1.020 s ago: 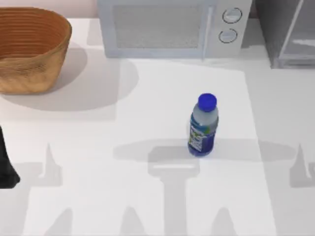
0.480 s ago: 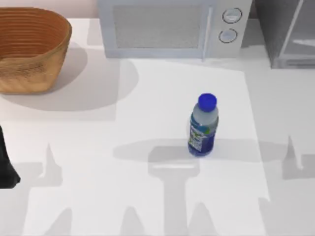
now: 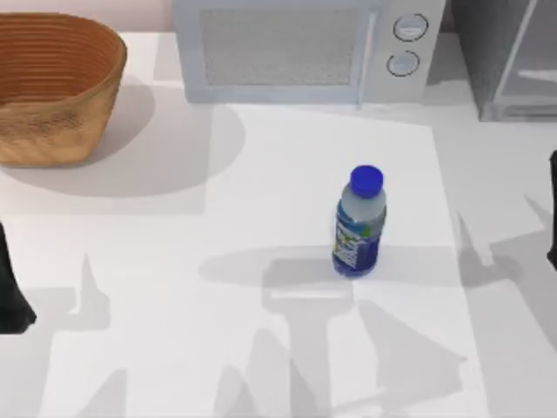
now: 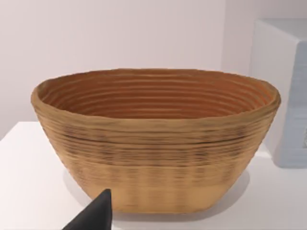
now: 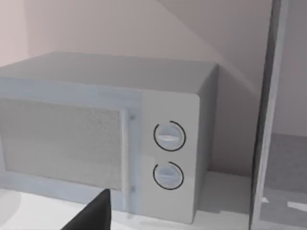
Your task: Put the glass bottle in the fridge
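Note:
The glass bottle (image 3: 359, 225) stands upright near the table's middle, clear with a round blue cap and a blue, green and white label. The fridge (image 3: 513, 61), a grey cabinet with a pale panel and a thin light bar, stands at the back right corner; in the right wrist view the fridge (image 5: 280, 143) rises beside the microwave. My left arm (image 3: 9, 296) is parked at the left edge, far from the bottle. A dark sliver of my right arm (image 3: 553, 218) shows at the right edge, level with the bottle. A dark tip of each gripper (image 4: 93, 216) (image 5: 91, 213) pokes into its wrist view.
A white microwave (image 3: 296, 48) with two round dials stands at the back centre, left of the fridge. A woven basket (image 3: 52, 87) sits at the back left and faces the left wrist camera (image 4: 153, 143). Open tabletop surrounds the bottle.
My right arm has come into view at the right edge, and its shadow has swept leftwards across the table toward the bottle. The bottle and left arm have not moved.

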Controlling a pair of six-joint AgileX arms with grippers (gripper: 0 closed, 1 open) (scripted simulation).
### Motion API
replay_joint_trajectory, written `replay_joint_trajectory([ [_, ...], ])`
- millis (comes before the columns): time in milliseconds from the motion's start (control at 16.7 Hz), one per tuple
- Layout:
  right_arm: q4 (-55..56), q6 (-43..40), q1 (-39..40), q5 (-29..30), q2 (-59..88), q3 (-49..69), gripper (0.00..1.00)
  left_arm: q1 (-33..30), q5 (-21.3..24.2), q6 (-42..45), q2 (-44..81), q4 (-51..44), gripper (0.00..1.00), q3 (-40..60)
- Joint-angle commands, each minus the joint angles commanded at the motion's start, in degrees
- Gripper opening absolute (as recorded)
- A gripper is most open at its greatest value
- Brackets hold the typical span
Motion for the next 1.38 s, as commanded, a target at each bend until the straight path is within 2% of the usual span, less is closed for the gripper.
replay_joint_trajectory([
  [420,19.9,-0.4,5.2,-3.5,22.8,3.4,1.0,0.0,0.0,0.0,0.0,0.0,1.0,0.0],
  [960,47.0,-1.4,12.2,-8.1,59.2,6.2,1.0,0.0,0.0,0.0,0.0,0.0,1.0,0.0],
  [1380,60.3,-1.8,15.8,-10.6,77.6,7.4,1.0,0.0,0.0,0.0,0.0,0.0,1.0,0.0],
])
